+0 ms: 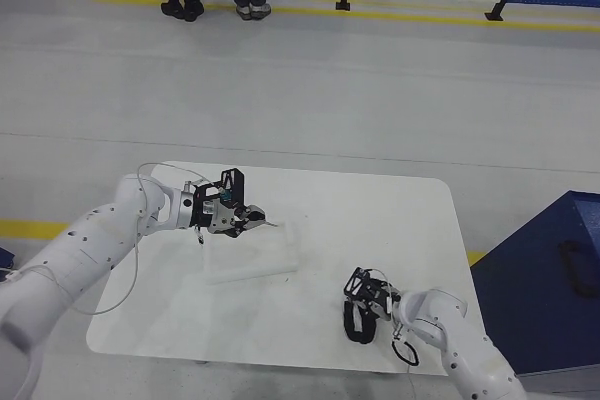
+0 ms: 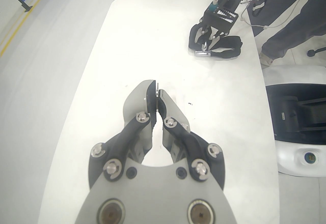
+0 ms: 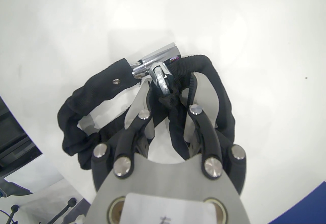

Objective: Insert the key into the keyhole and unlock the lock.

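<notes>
The left gripper (image 2: pixel 155 94) is clenched on the key (image 2: pixel 157 86). The thin blade is pinched between the pads and projects just past the tips, evidently so that it is presented for insertion. The right gripper (image 3: pixel 169 83) is closing on the black sleeved chain (image 3: pixel 84 97) just behind the lock body (image 3: pixel 159 55), judged to steady it on the table (image 1: pixel 380 220). The lock body lies well ahead of the left gripper. The keyhole cannot be made out.
</notes>
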### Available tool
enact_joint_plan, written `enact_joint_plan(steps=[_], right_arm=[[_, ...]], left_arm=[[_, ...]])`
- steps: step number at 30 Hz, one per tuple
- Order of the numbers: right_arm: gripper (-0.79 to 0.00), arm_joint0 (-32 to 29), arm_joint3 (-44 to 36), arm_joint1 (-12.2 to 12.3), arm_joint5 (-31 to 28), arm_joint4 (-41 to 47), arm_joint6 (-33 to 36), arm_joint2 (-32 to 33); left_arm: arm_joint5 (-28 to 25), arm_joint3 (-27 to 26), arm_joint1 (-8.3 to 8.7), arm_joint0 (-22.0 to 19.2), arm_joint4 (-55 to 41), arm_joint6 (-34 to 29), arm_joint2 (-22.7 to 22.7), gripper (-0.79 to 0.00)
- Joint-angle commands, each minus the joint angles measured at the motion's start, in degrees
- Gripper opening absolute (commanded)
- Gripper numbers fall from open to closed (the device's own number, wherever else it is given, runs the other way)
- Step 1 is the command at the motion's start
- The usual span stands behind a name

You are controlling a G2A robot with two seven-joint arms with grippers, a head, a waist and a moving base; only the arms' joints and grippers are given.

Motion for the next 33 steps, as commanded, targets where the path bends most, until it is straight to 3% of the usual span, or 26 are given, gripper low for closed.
enact_joint_plan(steps=[1,14,20,27,33], right_arm=[[-0.785,-0.47,-0.31,0.15,0.22,-0.28,-1.29,0.61],[-0.785,-4.61,-3.64,0.73,7.63,-8.08,-11.95,2.86],[-0.785,-7.8,-6.94,1.06,13.49,-13.79,-22.33,4.57],[-0.785,-15.12,-12.96,1.59,25.86,-23.99,-36.73,7.71],[-0.785,-21.52,-17.95,1.65,37.98,-34.43,-43.55,8.74]], left_arm=[[0.0,0.0,0.0,0.0,0.0,0.0,0.0,-0.785],[0.0,0.0,0.0,0.0,0.0,0.0,0.0,-0.785],[0.0,0.0,0.0,0.0,0.0,0.0,0.0,-0.785],[0.0,0.0,0.0,0.0,0.0,0.0,0.0,-0.785],[0.0,0.0,0.0,0.0,0.0,0.0,0.0,-0.785]])
